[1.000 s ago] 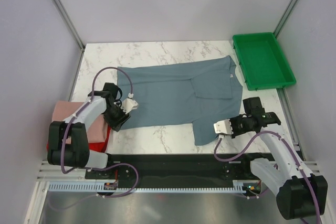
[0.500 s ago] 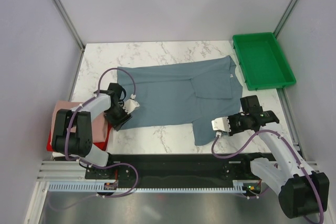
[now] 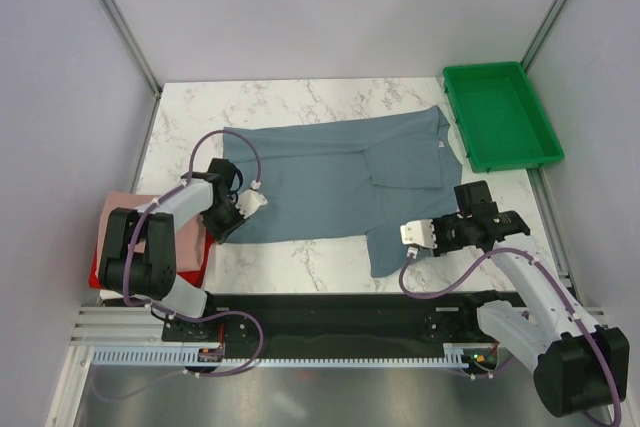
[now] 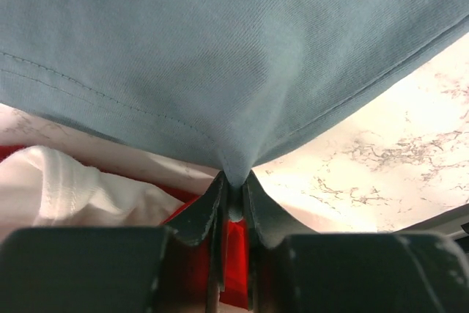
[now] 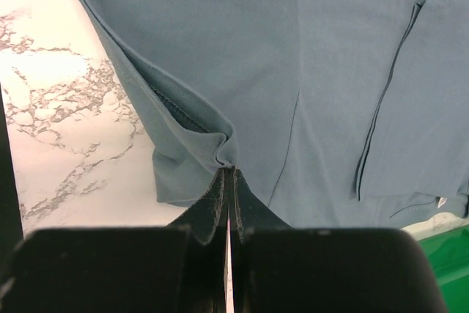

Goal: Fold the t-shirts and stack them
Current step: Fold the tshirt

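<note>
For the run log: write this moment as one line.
left gripper: shut on blue-grey shirt corner | right gripper: shut on its near edge | shirt: spread on table

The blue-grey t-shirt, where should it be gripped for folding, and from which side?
By its two near corners, coming from the near side: the blue-grey t-shirt lies flat, so only edges can be pinched. The left gripper and right gripper are shut there.
</note>
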